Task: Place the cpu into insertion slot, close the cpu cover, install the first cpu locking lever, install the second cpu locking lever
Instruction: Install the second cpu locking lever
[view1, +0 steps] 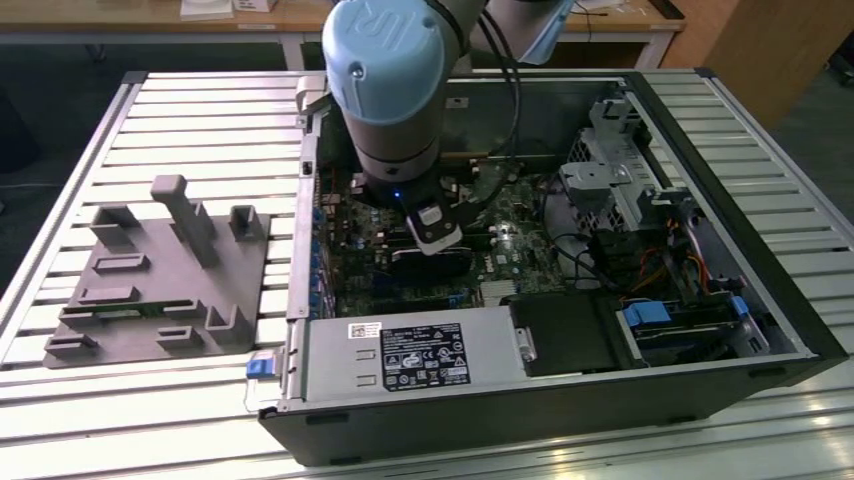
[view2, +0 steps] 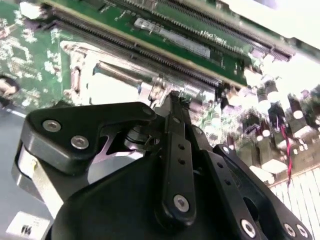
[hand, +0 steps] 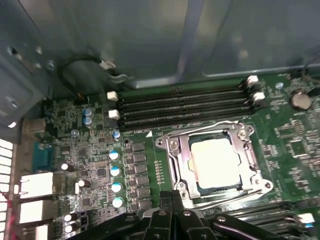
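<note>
The cpu (hand: 216, 161) lies pale and square in the insertion slot (hand: 176, 175) on the green board. The cpu cover (hand: 183, 157), a silvery frame, lies flat around its face. A thin metal locking lever (hand: 235, 196) runs along the socket edge nearest my gripper (hand: 172, 199). My gripper is shut with nothing between its black fingers and hovers just off that edge. In the second wrist view the gripper tip (view2: 170, 97) sits by the end of a lever rod (view2: 120, 72) beside the socket (view2: 107, 87); I cannot tell whether they touch. In the exterior view the gripper (view1: 434, 245) reaches down into the open computer case.
Long black memory slots (hand: 185, 105) flank the socket. Blue-topped capacitors (hand: 115, 170) stand beside it. The case holds a power supply (view1: 414, 355) and drive bays (view1: 627, 190) with cables. A grey fixture block (view1: 160, 270) lies on the slatted table at the exterior view's left.
</note>
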